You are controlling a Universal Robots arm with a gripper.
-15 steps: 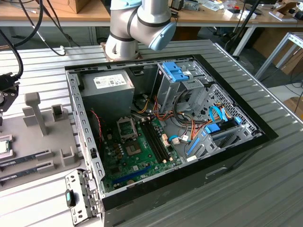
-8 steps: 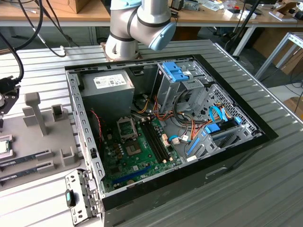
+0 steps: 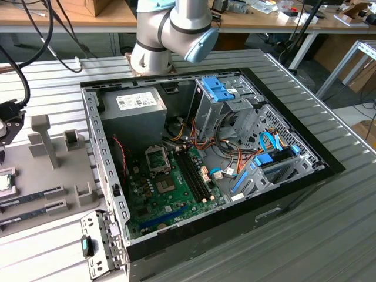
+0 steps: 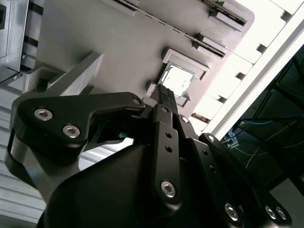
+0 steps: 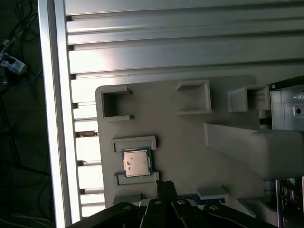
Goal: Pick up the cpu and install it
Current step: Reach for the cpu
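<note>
The cpu (image 5: 137, 162) is a small silver square with a green rim, lying flat in a shallow holder on the grey fixture plate (image 5: 185, 137). It also shows as a bright square, the cpu (image 4: 176, 80), in the second wrist view, and as the cpu (image 3: 4, 182) at the exterior view's far left. My black gripper (image 5: 165, 184) hovers above the plate just beside the cpu, fingers closed together with nothing between them. The gripper (image 4: 164, 91) does not touch the chip. The motherboard's socket (image 3: 157, 158) sits inside the open computer case (image 3: 282, 194).
Grey posts (image 3: 44, 138) and small brackets (image 3: 84, 194) rise from the fixture plate, and memory sticks (image 3: 35, 195) lie on it. The case holds a grey power-supply box (image 3: 135, 111), blue drive cages (image 3: 217, 91) and cables. A ribbed metal table (image 3: 329, 235) carries everything.
</note>
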